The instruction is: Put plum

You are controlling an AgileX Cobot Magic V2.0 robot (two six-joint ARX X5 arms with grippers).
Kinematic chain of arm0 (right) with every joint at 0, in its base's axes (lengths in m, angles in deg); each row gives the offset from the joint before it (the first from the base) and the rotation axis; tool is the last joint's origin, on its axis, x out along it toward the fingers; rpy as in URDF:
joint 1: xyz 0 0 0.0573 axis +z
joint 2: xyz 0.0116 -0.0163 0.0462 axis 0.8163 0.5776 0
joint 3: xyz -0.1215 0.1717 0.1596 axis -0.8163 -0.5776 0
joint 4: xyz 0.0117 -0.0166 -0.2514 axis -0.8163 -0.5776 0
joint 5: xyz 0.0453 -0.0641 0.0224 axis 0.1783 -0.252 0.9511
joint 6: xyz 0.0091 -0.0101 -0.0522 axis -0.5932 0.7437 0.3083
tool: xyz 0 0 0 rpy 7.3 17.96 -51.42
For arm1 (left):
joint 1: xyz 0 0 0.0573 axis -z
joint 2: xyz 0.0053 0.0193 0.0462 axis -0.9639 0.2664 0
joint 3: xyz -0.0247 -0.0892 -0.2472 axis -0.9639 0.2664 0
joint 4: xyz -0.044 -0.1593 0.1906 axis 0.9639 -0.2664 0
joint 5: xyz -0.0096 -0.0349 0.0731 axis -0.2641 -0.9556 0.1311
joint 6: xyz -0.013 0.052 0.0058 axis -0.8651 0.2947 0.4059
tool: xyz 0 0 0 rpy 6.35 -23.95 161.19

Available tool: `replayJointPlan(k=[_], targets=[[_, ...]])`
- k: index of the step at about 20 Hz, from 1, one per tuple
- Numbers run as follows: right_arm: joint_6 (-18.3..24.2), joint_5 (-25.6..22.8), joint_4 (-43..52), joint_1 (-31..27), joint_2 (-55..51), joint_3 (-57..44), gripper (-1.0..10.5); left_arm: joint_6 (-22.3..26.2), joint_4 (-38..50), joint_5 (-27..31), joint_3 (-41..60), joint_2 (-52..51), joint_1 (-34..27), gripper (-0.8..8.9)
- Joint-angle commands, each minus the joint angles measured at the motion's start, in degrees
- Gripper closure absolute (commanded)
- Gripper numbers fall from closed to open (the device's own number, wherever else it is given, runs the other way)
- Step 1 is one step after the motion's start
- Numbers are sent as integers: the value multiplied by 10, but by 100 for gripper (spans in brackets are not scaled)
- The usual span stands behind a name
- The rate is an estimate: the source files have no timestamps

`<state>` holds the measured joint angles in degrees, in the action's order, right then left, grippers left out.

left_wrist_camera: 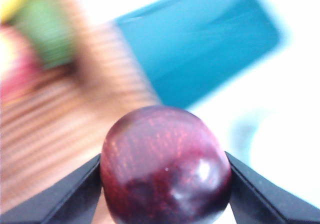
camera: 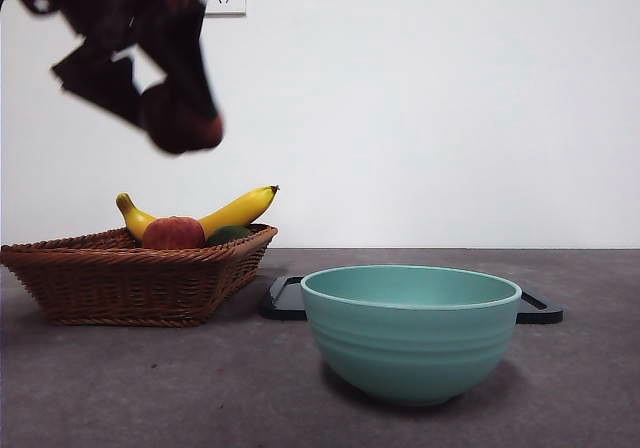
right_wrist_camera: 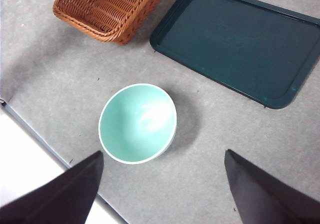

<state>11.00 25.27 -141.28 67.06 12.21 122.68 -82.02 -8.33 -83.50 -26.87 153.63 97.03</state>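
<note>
The dark maroon plum (left_wrist_camera: 165, 166) is clamped between the two black jaws of my left gripper (left_wrist_camera: 165, 184), which is shut on it. In the front view the plum (camera: 180, 118) hangs high in the air above the wicker basket (camera: 130, 278), with the left gripper (camera: 175, 108) blurred and dark around it. My right gripper (right_wrist_camera: 162, 184) is open and holds nothing, high over the table near the teal bowl (right_wrist_camera: 137, 122).
The basket holds a banana (camera: 235, 211), a red-and-yellow apple (camera: 173, 233) and a dark green fruit (camera: 228, 234). A teal bowl (camera: 410, 328) stands in front at the middle. A dark tray (right_wrist_camera: 240, 44) lies flat behind it, beside the basket (right_wrist_camera: 107, 9).
</note>
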Motion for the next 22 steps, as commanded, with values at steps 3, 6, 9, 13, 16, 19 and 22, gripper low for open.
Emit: replayJointPlan(k=[3,6,9,13,16,19,22], targets=[[2,1,5,2,3,11,560,-6,0,-24,-10,-26,95,480],[2,1,5,2,3,11,560,-6,10,-23,-10,-14,154,480],[2,1,5,2,3,11,560,-5,33,-14,-10,17,204,480],[2,1,5,2,3,11,560,2,51,-8,-10,79,245,480],[2,1,5,2,3,11,560,19,59,28,-10,129,272,480],[2,1,5,2,3,11,560,23,70,36,-10,173,290,480],[2,1,5,2,3,11,560,24,82,56,-10,204,301,480]])
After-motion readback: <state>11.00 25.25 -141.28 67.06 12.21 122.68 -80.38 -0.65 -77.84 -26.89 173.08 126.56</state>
